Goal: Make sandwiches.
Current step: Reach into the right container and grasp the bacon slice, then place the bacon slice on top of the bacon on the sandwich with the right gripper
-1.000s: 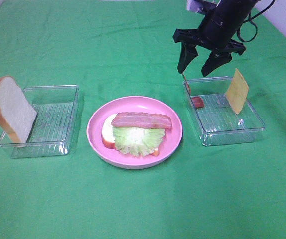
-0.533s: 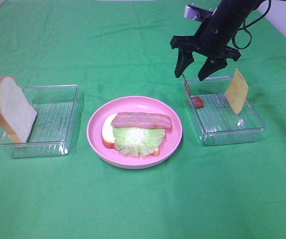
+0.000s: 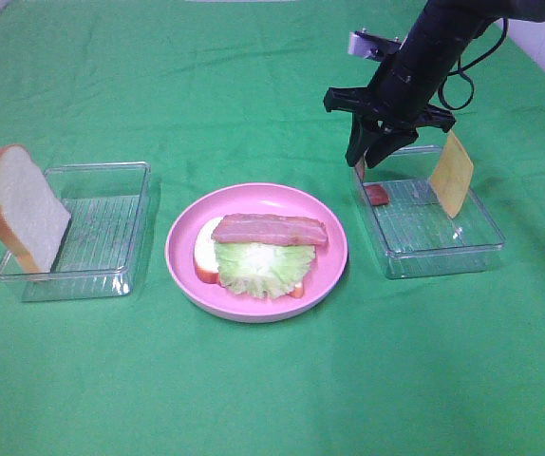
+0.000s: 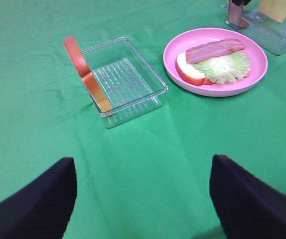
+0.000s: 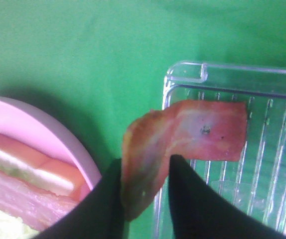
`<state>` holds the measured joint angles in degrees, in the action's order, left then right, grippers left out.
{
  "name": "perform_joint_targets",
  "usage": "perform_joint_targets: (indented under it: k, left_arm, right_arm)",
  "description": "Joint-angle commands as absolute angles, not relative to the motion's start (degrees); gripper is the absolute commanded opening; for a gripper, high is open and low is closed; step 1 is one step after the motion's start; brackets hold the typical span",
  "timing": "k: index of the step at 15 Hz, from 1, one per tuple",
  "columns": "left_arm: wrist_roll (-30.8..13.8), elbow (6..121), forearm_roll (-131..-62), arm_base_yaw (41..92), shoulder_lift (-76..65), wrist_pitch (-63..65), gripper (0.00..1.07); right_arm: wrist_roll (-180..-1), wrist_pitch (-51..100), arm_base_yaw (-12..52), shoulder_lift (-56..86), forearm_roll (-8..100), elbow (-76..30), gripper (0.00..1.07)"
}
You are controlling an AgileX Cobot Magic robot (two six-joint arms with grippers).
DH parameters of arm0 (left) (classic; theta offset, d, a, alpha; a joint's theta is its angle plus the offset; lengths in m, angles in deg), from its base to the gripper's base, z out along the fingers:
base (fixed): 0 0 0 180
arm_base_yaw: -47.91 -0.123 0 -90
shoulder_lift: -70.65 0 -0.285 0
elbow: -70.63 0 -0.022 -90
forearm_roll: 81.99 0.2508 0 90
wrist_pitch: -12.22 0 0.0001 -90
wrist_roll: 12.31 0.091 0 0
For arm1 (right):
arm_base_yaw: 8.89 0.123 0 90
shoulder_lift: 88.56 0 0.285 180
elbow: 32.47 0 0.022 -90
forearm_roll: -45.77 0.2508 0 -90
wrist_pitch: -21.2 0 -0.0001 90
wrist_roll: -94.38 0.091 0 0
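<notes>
item: loose bacon strip (image 5: 203, 132), reddish-pink, streaked, glossy and limp. it sits at the corner of the right clear tray (image 3: 443, 258) nearest the pink plate (image 3: 253, 310). its upturned end is pinched in the right tool (image 5: 145, 199), which is clenched on it. left tool (image 4: 143, 196): released, holding nothing, above the green counter (image 3: 272, 399). handling, as judged: lift straight up until the trailing end clears the ribbed tray floor and rim, then carry it slowly, since a floppy strip may swing or slip. lay it flat beside the plated bacon strip (image 3: 269, 229). plate, mid-counter: white bread slice (image 3: 204, 255), ruffled lettuce leaf (image 3: 258, 266). thin yellow cheese square (image 3: 451, 174) stands propped at the right tray's far side. spare bread slice (image 3: 21, 204) leans on the left tray (image 3: 73, 285).
</notes>
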<state>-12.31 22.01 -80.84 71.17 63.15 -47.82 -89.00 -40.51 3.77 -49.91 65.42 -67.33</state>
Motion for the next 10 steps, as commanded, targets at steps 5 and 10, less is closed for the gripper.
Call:
perform_joint_targets:
  k: [5, 10]
  left_arm:
    - [-12.3, 22.0, -80.5, 71.5, 64.3, -47.6, 0.71]
    - [-12.3, 22.0, -80.5, 71.5, 64.3, -47.6, 0.71]
  right_arm:
    - [-89.6, -41.0, 3.8, -50.0, 65.0, -67.5, 0.0]
    - [-90.6, -44.6, 3.8, -43.0, 63.4, -67.5, 0.0]
